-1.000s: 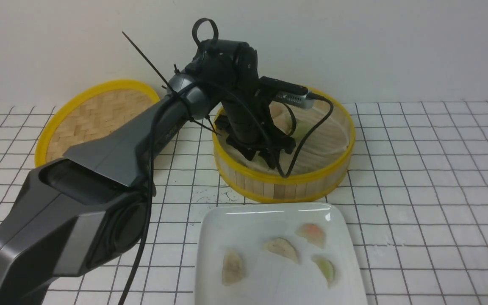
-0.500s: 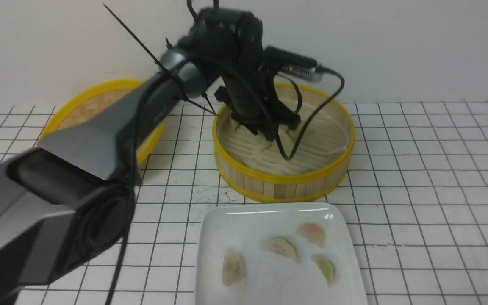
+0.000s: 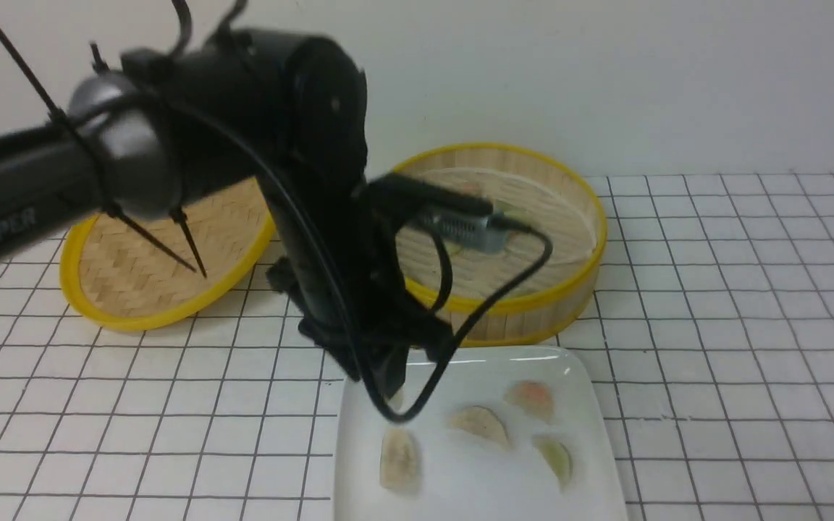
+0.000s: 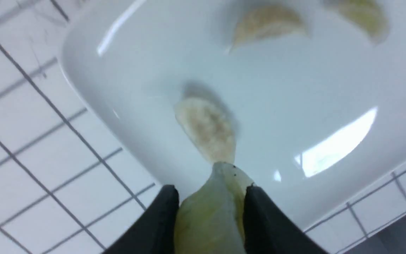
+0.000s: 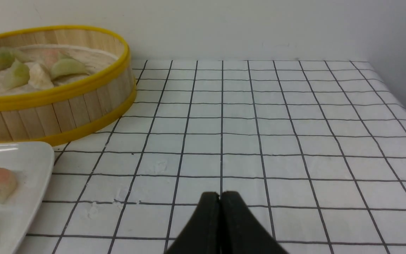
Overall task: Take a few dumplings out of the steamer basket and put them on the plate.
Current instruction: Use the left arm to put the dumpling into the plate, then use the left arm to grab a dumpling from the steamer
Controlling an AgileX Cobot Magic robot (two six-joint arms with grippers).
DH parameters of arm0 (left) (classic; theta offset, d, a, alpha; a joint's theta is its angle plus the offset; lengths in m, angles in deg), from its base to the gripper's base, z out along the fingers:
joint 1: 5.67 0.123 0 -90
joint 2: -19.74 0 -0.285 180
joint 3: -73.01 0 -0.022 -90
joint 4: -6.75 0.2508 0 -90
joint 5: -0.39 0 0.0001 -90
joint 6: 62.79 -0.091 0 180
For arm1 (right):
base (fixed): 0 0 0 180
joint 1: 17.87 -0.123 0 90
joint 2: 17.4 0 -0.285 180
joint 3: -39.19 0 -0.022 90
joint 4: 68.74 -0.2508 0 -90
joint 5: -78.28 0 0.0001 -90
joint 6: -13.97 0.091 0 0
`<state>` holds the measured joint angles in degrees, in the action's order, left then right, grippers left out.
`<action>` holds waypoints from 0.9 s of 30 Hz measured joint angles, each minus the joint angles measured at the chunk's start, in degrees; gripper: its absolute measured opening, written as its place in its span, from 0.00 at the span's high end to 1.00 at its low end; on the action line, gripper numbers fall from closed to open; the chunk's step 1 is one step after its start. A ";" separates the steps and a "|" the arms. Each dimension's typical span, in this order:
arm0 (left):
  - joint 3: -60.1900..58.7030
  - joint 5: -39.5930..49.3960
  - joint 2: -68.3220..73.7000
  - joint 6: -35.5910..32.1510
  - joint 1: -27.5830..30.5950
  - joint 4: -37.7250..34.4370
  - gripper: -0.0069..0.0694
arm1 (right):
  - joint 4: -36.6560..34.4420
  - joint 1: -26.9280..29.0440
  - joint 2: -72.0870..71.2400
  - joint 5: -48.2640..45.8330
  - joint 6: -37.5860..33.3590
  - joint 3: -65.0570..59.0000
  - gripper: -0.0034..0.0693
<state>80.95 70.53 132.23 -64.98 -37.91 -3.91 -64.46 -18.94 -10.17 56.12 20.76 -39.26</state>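
**Left jaws with a dumpling [image 4: 208, 215] over the plate [image 3: 576, 376].**
Your left jaws grip a pale green dumpling, one finger on each side, above the far left part of the plate. Its tip hangs just beside a cream dumpling [image 4: 206, 128] lying there; you cannot tell whether they touch. Four dumplings [image 3: 481, 424] lie on the plate. The plate sits on the desk [image 3: 735, 325], just in front of the basket [image 3: 533, 318]. More dumplings [image 5: 16, 72] lie in the basket. The lid [image 3: 142, 271] is to the basket's left. Your right jaws are pressed together with nothing between them, over the desk, apart from plate and basket.
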 joint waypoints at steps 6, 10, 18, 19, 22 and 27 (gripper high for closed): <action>-1.75 -5.50 5.01 -4.41 0.00 -4.74 0.62 | 0.00 0.00 0.00 0.00 0.00 0.00 0.97; -1.83 -9.01 7.97 -8.77 0.00 -8.11 0.51 | 0.00 0.00 0.00 0.00 0.00 0.00 0.97; 3.18 -10.80 9.08 -5.20 0.68 -7.29 0.24 | 0.00 0.00 0.00 0.00 0.00 0.00 0.97; 5.59 -11.22 9.20 -3.67 1.05 -6.55 0.24 | 0.00 0.00 0.00 0.00 0.00 0.00 0.97; 13.34 -12.38 10.26 0.15 3.04 -3.40 0.22 | 0.00 0.00 0.00 0.00 0.00 0.00 0.97; 26.97 -10.92 15.45 0.69 4.97 2.15 0.22 | 0.00 0.00 0.00 0.00 0.00 0.00 0.97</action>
<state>107.92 59.60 147.68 -64.28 -32.95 -1.77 -64.46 -18.94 -10.17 56.12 20.76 -39.26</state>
